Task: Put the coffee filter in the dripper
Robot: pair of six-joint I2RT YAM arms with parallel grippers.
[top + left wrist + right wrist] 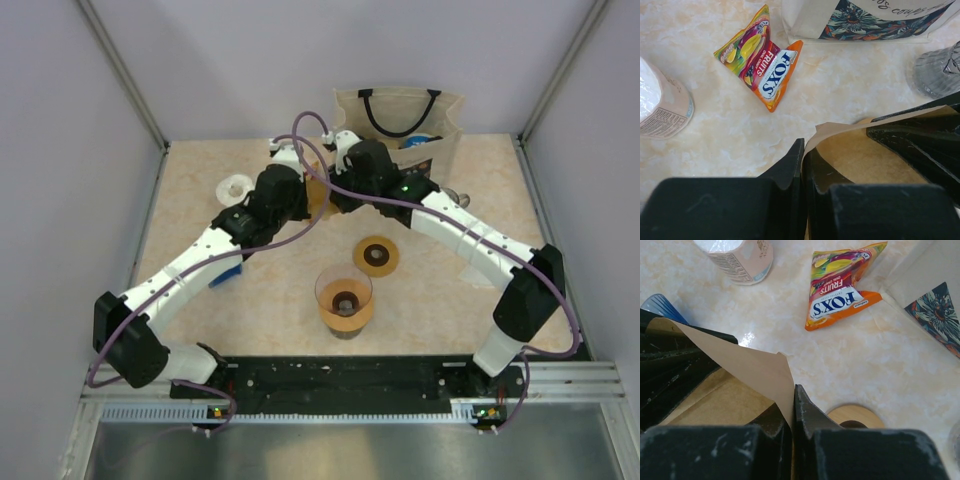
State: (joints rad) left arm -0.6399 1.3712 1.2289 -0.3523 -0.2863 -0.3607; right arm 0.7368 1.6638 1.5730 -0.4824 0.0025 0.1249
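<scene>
A brown paper coffee filter (pixel 865 160) hangs between both grippers above the back middle of the table. My left gripper (pixel 802 150) is shut on one edge of the filter. The opposite edge of the filter (pixel 740 370) is pinched in my right gripper (pixel 794 395), which is also shut. In the top view the two grippers meet around the filter (pixel 318 196), mostly hiding it. The glass dripper (pixel 345 300), with its brown collar, stands upright at the front middle, well apart from both grippers.
A wooden ring (pixel 376 257) lies behind the dripper. A candy packet (pixel 762 60), a white wrapped roll and a cloth tote bag (pixel 400 125) sit at the back. Right of the bag there is a silver foil cup (pixel 940 70); a blue object (pixel 228 272) lies under the left arm.
</scene>
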